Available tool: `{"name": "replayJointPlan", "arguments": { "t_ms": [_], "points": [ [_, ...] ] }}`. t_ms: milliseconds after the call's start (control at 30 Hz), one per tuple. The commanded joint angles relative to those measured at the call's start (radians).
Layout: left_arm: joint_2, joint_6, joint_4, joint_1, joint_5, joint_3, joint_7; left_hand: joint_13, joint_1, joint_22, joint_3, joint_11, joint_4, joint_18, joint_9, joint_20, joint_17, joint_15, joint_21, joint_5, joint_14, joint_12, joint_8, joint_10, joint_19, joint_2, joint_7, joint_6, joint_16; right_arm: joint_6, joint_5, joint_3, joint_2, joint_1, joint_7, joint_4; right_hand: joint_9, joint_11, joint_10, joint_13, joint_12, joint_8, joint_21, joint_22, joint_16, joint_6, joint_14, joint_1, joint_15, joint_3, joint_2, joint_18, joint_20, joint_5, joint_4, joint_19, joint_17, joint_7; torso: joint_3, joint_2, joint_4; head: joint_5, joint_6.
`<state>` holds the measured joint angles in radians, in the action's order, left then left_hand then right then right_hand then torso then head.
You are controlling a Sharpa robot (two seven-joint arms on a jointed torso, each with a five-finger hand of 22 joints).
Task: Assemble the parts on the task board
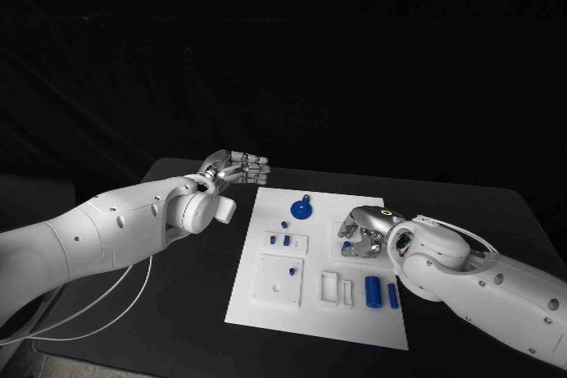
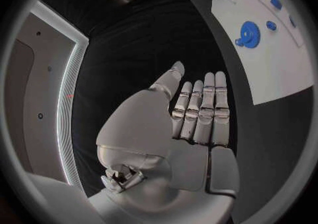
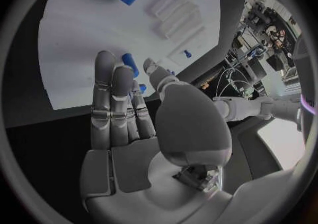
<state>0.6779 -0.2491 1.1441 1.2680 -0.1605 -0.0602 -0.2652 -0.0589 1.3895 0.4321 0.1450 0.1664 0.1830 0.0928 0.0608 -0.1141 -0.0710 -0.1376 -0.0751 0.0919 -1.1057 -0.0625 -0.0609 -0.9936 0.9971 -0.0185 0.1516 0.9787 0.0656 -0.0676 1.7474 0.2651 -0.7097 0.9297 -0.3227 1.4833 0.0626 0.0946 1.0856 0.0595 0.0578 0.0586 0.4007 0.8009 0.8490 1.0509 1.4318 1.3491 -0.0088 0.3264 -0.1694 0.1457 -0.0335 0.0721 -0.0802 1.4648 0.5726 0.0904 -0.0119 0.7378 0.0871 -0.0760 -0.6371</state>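
White plastic makes up the task board (image 1: 319,312), which is seen lying flat at the lower middle of the head view on the black bench (image 1: 496,210). The right robot hand (image 1: 361,233) is placed over the board's right edge, and it is by far the nearer hand to the parts. A small blue part (image 1: 349,247) is seen right at its fingertips; whether it is pinched or merely touched cannot be told, since in the right wrist view the fingers (image 3: 113,96) are held straight and close together above a short blue peg (image 3: 130,65). Below that hand in the head view, two blue cylinders (image 1: 374,292) lie side by side with their long axes running up and down the frame. A blue gear (image 1: 302,207) is set near the board's upper edge, to the upper left of the right hand. Raised white blocks (image 1: 281,280) with recesses are fixed at the board's lower left; some of their holes hold blue pegs. The left robot hand (image 1: 237,168) is held off the board's upper-left corner, fingers straight and pressed together, with nothing in it.
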Motion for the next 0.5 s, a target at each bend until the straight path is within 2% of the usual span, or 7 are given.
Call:
{"name": "replayJointPlan", "arguments": {
  "t_ms": [33,167,500],
  "points": [
    [-0.002,0.018,0.001,0.001,-0.005,0.0,-0.009,0.0,0.003,-0.001,0.001,0.0,-0.005,0.004,0.001,-0.004,-0.001,-0.002,-0.003,-0.001,0.003,-0.002,-0.004,0.005,0.004,-0.004,-0.002,0.003,-0.003,0.022,0.033,0.0,0.003,-0.002,-0.011,0.0,-0.001,-0.003,0.014,-0.001,0.001,0.003,0.001,0.004,-0.002,0.01,-0.002,-0.021,-0.003,0.071,-0.004,0.014,0.0,-0.013,-0.019,0.037,-0.001,0.004,-0.0003,0.0,0.0002,0.001,-0.001],
    [-0.002,0.018,0.001,0.001,-0.005,0.0,-0.009,0.0,0.003,-0.001,0.001,0.0,-0.005,0.004,0.001,-0.004,-0.001,-0.002,-0.003,-0.001,0.003,-0.002,-0.004,0.005,0.004,-0.004,-0.002,0.003,-0.003,0.027,0.035,0.0,0.007,-0.006,-0.008,-0.003,-0.001,-0.003,0.025,-0.001,0.001,0.003,0.007,0.01,0.0,0.019,-0.002,-0.045,-0.005,0.146,-0.008,0.015,-0.001,-0.014,-0.043,0.036,-0.001,0.006,-0.0008,0.0,0.0009,0.001,-0.002],
    [-0.001,0.019,0.001,0.001,-0.005,-0.001,-0.009,0.0,0.002,-0.002,0.001,0.0,-0.005,0.004,0.001,-0.004,-0.001,-0.001,-0.004,-0.001,0.002,-0.002,-0.004,0.005,0.004,-0.005,-0.001,-0.002,-0.002,0.024,0.038,0.0,0.009,-0.016,-0.008,-0.005,0.0,-0.016,0.079,-0.001,0.001,0.005,0.014,0.019,0.0,0.044,0.002,-0.065,-0.012,0.234,-0.009,0.008,-0.008,-0.017,-0.055,0.037,0.001,0.013,-0.0017,-0.001,0.0004,0.0,-0.005]
  ]
}}
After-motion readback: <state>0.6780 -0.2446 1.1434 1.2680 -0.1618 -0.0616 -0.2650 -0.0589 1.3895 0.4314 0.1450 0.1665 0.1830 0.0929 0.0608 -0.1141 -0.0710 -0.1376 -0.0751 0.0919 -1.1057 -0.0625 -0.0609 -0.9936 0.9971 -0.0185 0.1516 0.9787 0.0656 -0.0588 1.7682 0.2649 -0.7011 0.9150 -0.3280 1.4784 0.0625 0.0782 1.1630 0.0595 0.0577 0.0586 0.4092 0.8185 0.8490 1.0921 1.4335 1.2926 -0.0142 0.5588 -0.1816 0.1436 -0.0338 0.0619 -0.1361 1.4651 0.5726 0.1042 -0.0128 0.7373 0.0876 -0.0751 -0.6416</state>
